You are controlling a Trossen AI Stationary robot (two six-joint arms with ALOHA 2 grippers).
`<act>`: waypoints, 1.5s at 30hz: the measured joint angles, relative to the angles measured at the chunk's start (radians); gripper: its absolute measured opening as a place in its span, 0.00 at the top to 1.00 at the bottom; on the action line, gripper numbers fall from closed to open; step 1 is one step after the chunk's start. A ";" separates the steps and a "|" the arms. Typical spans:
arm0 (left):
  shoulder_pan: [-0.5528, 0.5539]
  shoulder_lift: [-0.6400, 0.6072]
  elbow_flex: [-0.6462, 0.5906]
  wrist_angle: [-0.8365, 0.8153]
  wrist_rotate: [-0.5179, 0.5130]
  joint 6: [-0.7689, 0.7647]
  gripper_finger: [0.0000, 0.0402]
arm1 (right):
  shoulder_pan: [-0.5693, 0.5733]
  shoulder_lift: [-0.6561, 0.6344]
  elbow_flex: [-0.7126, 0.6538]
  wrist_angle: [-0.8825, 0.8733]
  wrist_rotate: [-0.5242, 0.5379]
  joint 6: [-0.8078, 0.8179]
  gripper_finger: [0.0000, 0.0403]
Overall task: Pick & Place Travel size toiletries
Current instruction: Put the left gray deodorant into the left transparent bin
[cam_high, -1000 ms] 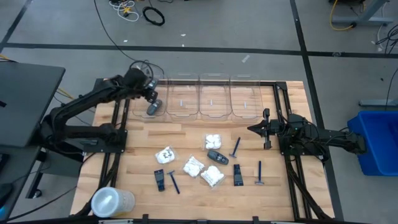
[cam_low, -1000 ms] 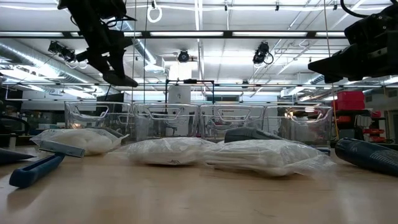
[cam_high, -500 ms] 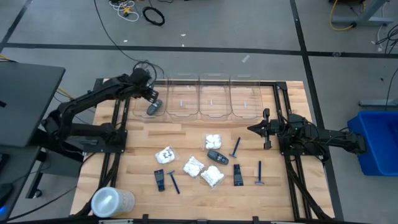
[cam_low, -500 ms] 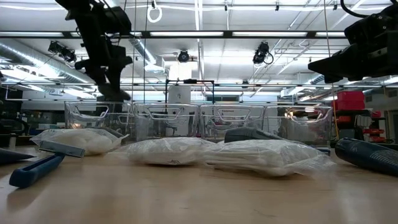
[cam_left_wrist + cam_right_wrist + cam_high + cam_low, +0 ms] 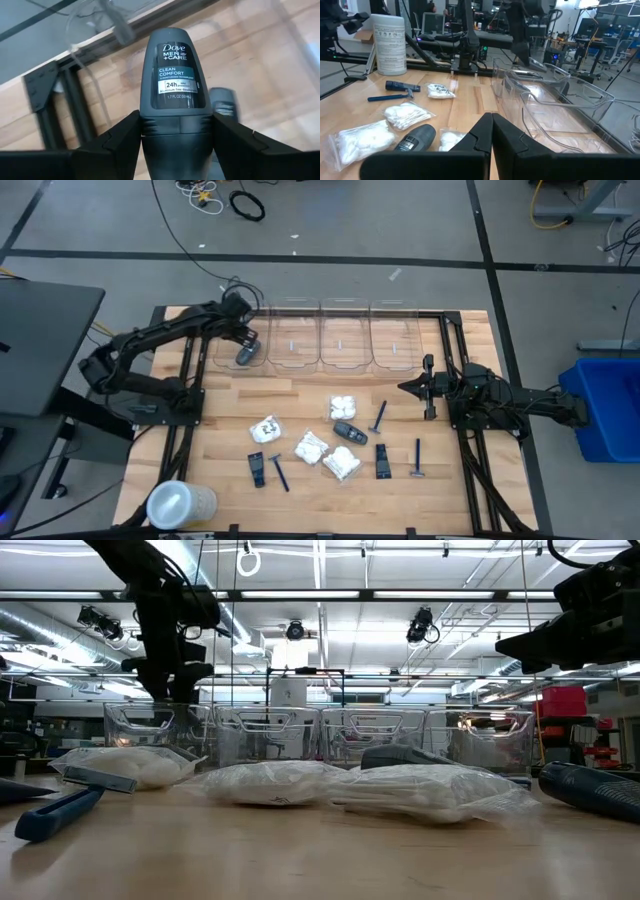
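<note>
My left gripper is shut on a dark grey oval deodorant case above the leftmost clear bin. A second grey case lies on that bin's floor. On the wooden table lie white packets, another grey case, black tubes, and blue razors. My right gripper hovers shut at the right, level, pointing toward the table's middle. My left gripper pinches the case's wide end, opposite its rounded tip, between its two fingers, one on each narrow side. The fingers slant down from above and lie along the case. The case juts out past the fingertips, label up, clear of the bin floor.
Several clear bins stand in a row along the far edge. A large white round container stands at the near left corner. Black frame rails run along both sides of the table.
My left gripper has come down toward the leftmost bin and tipped more steeply downward, still shut on the grey case, which goes with it. The case lying in the bin has stayed put.
</note>
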 joint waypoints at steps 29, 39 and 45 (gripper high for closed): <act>0.000 0.092 -0.002 0.006 -0.031 0.022 0.43 | 0.000 0.000 0.000 0.000 0.000 0.000 0.97; 0.000 0.091 -0.002 0.005 -0.031 0.022 0.42 | 0.000 0.000 0.000 0.000 0.000 0.000 0.97; 0.000 0.091 -0.002 0.005 -0.033 0.010 0.38 | 0.000 0.000 0.000 0.000 0.000 0.000 0.97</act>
